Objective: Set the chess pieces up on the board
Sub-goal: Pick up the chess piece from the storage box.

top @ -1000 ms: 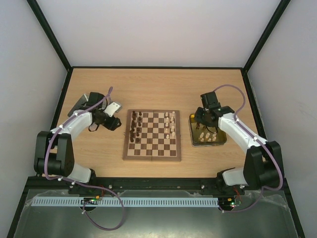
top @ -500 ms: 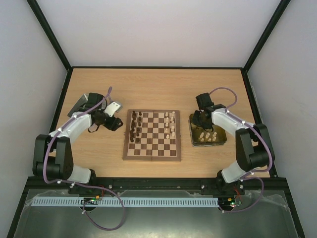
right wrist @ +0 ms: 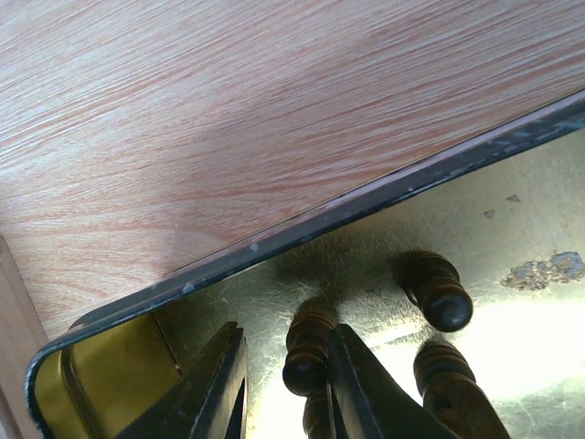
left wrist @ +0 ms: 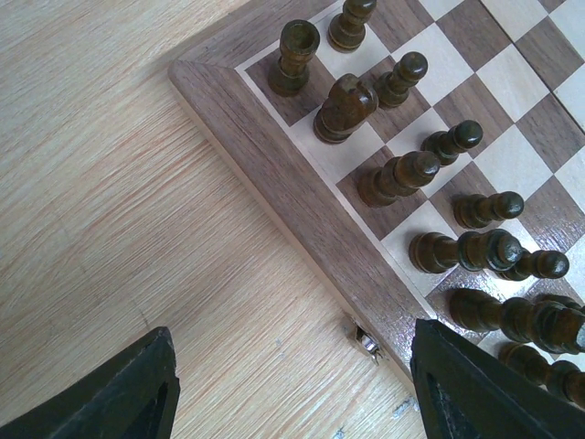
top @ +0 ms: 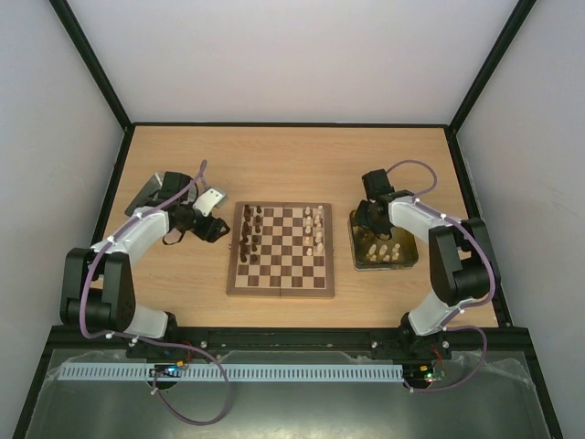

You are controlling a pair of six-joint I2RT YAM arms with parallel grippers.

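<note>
**Top view:** I'm seeing the board (top: 281,265) sitting mid-tabletop (top: 183,165). Dark chess pieces (top: 249,234) are lining its left cols and cream pieces (top: 315,230) its right cols. A gold tray (top: 413,262) is lying just right of the board w/ more cream ones standing in it. The right fingers (top: 367,222) are dipping into the tray's far-left corner. The left fingers (top: 210,226) are hovering just off the board's far-left corner, so the right arm is much the nearer to the tray stock.

**Left wrist:** the left fingers (left wrist: 128,393) are standing wide, w/ only bare tabletop and the board's border (left wrist: 274,174) between them. Nothing is being held. A dark knight (left wrist: 345,107) and its neighbours are standing on their squares ahead.

**Right wrist:** the right fingers (right wrist: 219,384) are standing narrow, bracketing one dark piece (right wrist: 306,352) on the tray floor just inside the rim (right wrist: 274,240).
- One finger is looking in contact, but a sliver of gold is showing on the other side, so I'm judging it not clamped yet.
- The piece's long axis is running roughly along the fingers, head toward the cam. I can't tell if it's upright or lying flat.
- Another dark piece (right wrist: 441,297) is sitting just beside it, so room is tight on that side.
- The floor is looking like shiny metal, prob. slick, so the piece may be skidding as the fingers pinch.
</note>
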